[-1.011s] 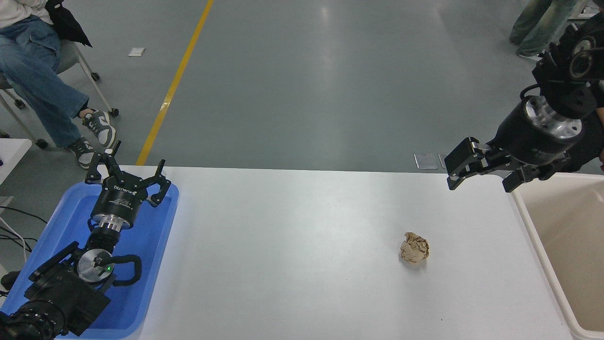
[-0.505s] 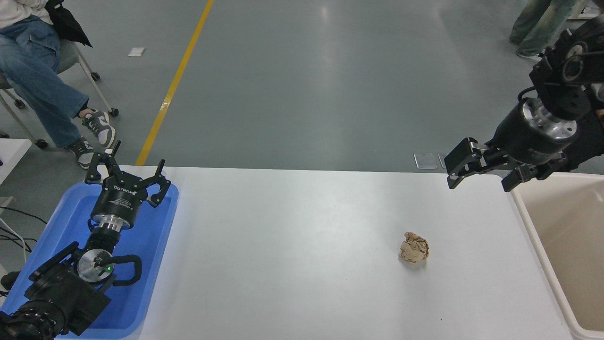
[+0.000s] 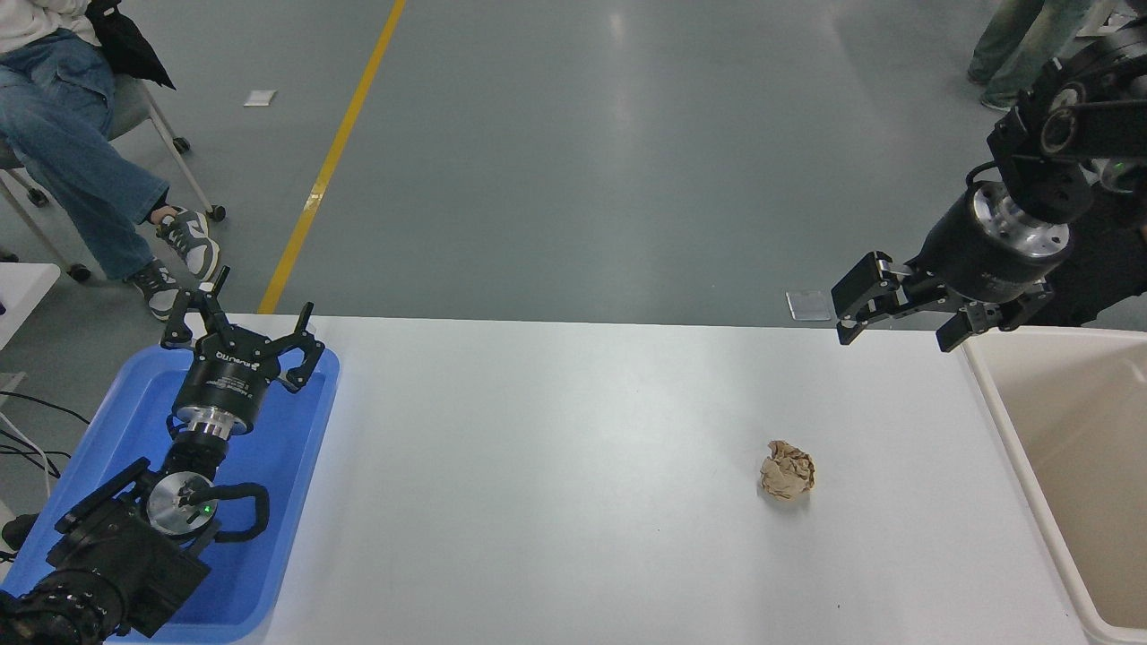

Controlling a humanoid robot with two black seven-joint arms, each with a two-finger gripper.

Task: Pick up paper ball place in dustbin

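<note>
The tan-brown paper ball lies on the white table, right of centre. The cream-beige dustbin stands at the table's right edge, partly cut off by the picture. My right gripper is open and empty, high over the table's far right edge, well behind and to the right of the paper ball, just left of the dustbin's far corner. My left gripper is open and parked at the lower left, over the blue tray.
A shallow blue tray sits at the table's left end under the left arm. A person sits on a chair at the far left. Another person's legs show at the top right.
My right gripper has moved a little to the left, staying open. The paper ball and the left arm have not moved.
</note>
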